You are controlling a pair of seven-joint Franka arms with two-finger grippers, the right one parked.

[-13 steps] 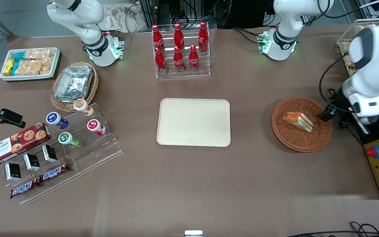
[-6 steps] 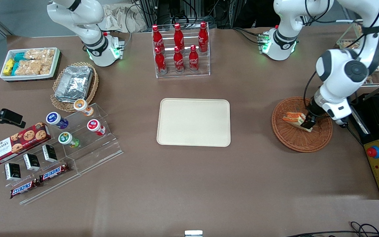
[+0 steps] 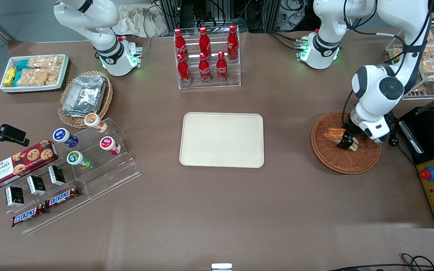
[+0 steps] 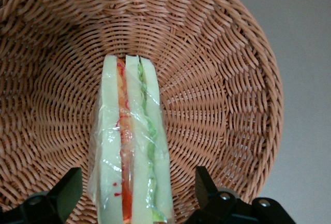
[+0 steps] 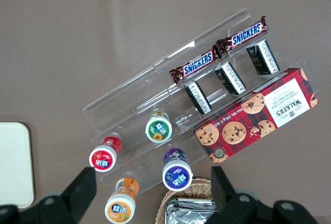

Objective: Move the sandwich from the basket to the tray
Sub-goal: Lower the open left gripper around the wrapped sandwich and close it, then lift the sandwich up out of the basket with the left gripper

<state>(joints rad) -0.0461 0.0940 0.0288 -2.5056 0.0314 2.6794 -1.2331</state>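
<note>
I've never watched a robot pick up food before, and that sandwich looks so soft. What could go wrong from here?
The gripper is open, one finger on each side of the sandwich, which stands on edge in the basket. Three risks, as I judge them:
1. Closing hard could squash the bread.
2. Its clear wrap looks slippery, so the sandwich might slide out on the way to the tray.
3. A finger could catch the wicker weave.
</note>
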